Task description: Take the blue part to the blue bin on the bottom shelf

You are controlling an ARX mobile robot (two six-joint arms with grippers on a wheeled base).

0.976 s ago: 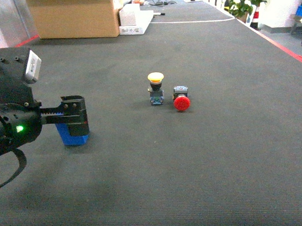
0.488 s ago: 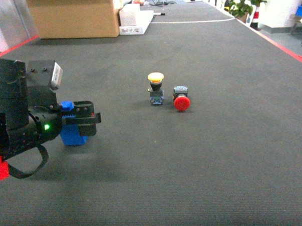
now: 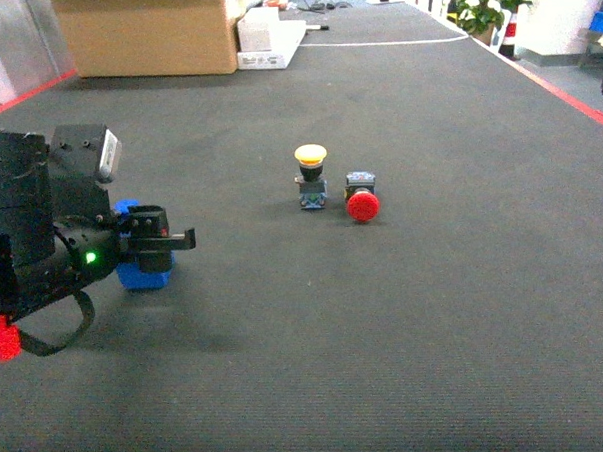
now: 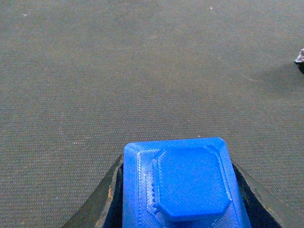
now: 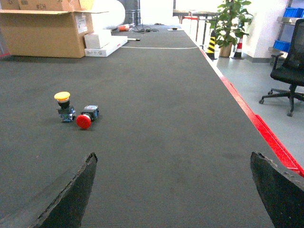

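Blue part point(image 4: 183, 187): clamped between the left gripper's point(image 3: 154, 242) fingers; octagonal face toward the wrist camera; long axis unclear
Right gripper point(image 5: 173, 190): spread wide, empty
Carton point(image 3: 145, 33): far end; contents hidden
Change: left gripper has drawn back slightly
Pushbuttons: yellow point(image 3: 311, 176) upright; red point(image 3: 361, 197) tipped

Head forward-down; right wrist low (shares red button point(image 3: 363, 205)).

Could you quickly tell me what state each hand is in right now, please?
Left hand: closed on the blue part.
Right hand: open, holding nothing, fingers spread wide.
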